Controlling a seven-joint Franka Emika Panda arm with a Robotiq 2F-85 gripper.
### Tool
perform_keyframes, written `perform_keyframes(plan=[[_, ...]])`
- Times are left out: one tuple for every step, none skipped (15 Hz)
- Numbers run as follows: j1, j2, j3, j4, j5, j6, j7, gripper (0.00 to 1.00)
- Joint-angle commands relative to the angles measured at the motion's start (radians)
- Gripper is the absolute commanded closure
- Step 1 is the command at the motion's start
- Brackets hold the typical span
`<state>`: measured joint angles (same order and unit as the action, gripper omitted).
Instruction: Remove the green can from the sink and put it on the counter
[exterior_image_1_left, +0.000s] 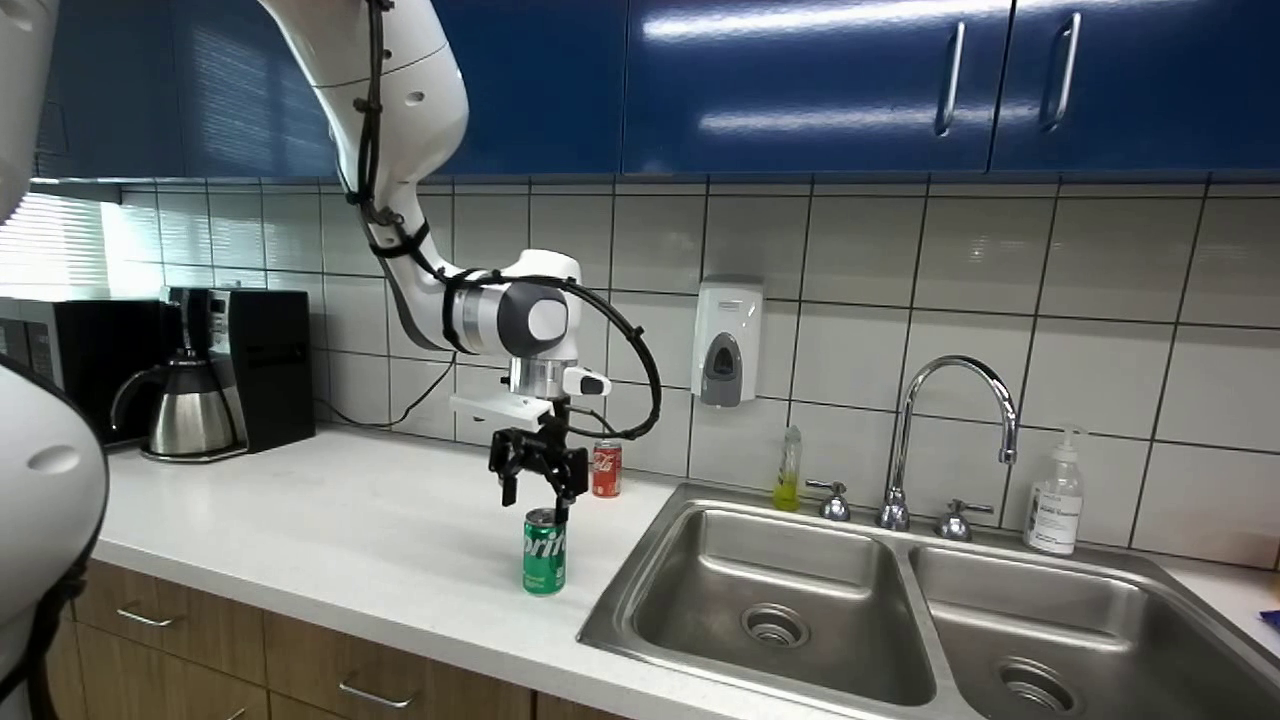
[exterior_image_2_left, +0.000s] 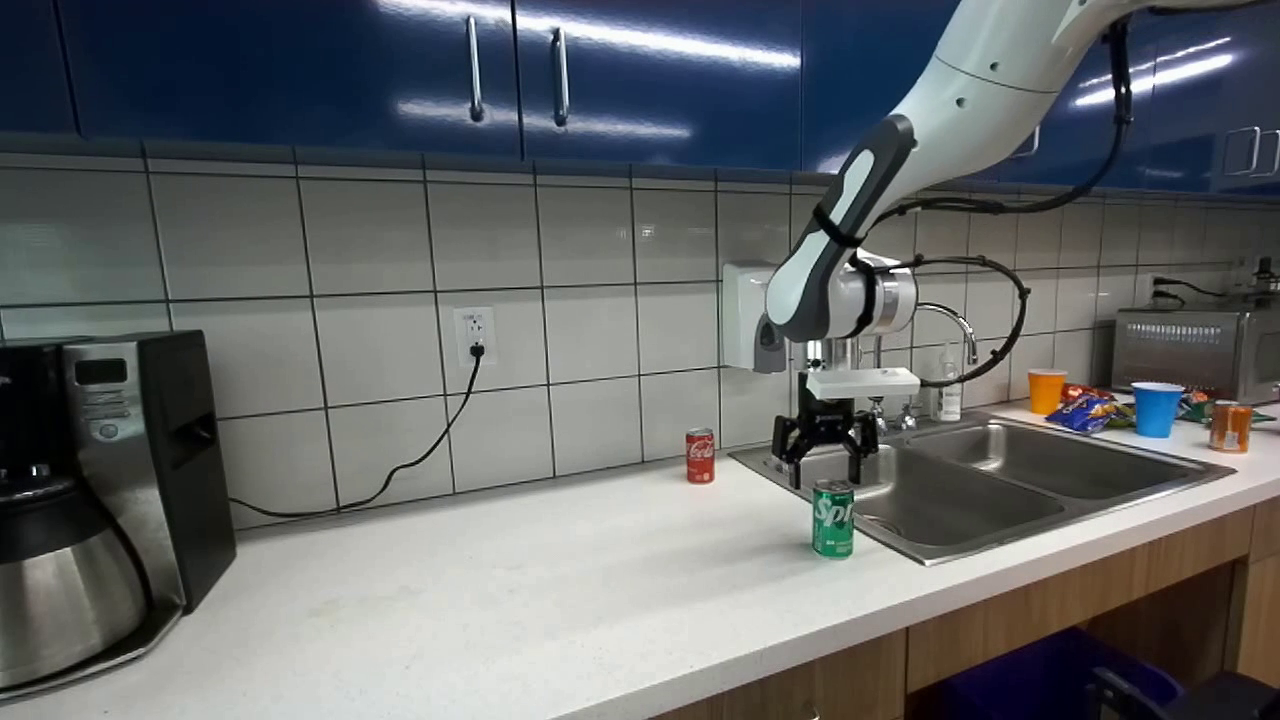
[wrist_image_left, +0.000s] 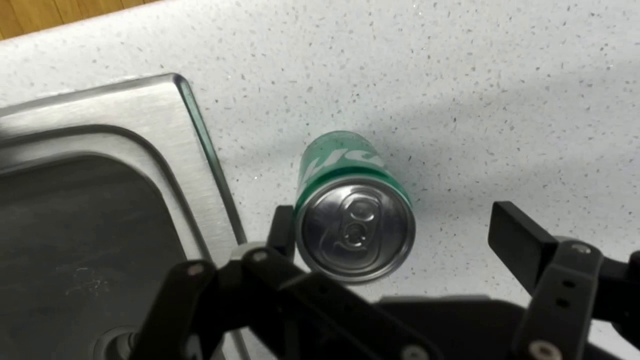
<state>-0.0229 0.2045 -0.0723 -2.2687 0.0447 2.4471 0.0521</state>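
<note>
The green cylindrical metal drink can (exterior_image_1_left: 544, 565) stands upright on the long, speckled off-white worktop (exterior_image_2_left: 430, 600), outside the double-basin stainless steel sink (exterior_image_1_left: 920, 605) and just beside its front corner; white lettering shows on the can's side in both exterior views. Above it, at the end of a white jointed robot arm (exterior_image_1_left: 420, 110), hang the black fingers (wrist_image_left: 522, 245), spread wide and pointing down, with the can's silvery top lying between them in the wrist view. The finger nearer the sink is right at the edge of that top, though whether it touches cannot be told; the finger farther from the sink stands apart from the can. A small red cylindrical can (exterior_image_2_left: 700, 457) with white lettering is upright on the same side of the sink, near its back corner and close to the white tiled wall (exterior_image_2_left: 590, 330). A curved chrome faucet (exterior_image_1_left: 899, 450) rises at the sink's back edge, between a clear bottle of yellow-green liquid (exterior_image_1_left: 788, 475) and a clear pump bottle (exterior_image_1_left: 1057, 510) with a white label. On the wall above the sink's back corner hangs a white dispenser (exterior_image_1_left: 728, 330) with a grey front. Well apart from the sink, on the green can's side, sits a black and silver coffee maker (exterior_image_2_left: 120, 450). Past the sink's opposite end, in an exterior view, stand an orange cup (exterior_image_2_left: 1046, 392), a blue cup (exterior_image_2_left: 1157, 412) and an orange can (exterior_image_2_left: 1230, 427), among shiny snack bags (exterior_image_2_left: 1085, 412).
</note>
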Motion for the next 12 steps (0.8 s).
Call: perform_keyframes(plan=[[0.002,-0.100,0.005,-0.054,-0.023,-0.034,0.036,0.00],[0.001,-0.117,0.004,-0.063,-0.025,-0.036,0.037,0.00],[0.000,-0.133,0.004,-0.070,-0.027,-0.040,0.040,0.00],[-0.001,-0.149,0.004,-0.078,-0.027,-0.042,0.039,0.00],[-0.002,-0.162,0.005,-0.085,-0.026,-0.045,0.038,0.00],[-0.003,-0.176,0.005,-0.092,-0.023,-0.049,0.036,0.00],[-0.004,-0.189,0.005,-0.099,-0.026,-0.055,0.039,0.00],[-0.004,-0.205,0.007,-0.105,-0.021,-0.070,0.036,0.00],[-0.008,-0.143,0.009,-0.071,-0.003,-0.032,0.005,0.00],[-0.008,-0.156,0.009,-0.078,-0.003,-0.039,0.005,0.00],[-0.008,-0.165,0.009,-0.083,-0.002,-0.042,0.005,0.00],[-0.008,-0.172,0.009,-0.087,-0.002,-0.044,0.005,0.00]])
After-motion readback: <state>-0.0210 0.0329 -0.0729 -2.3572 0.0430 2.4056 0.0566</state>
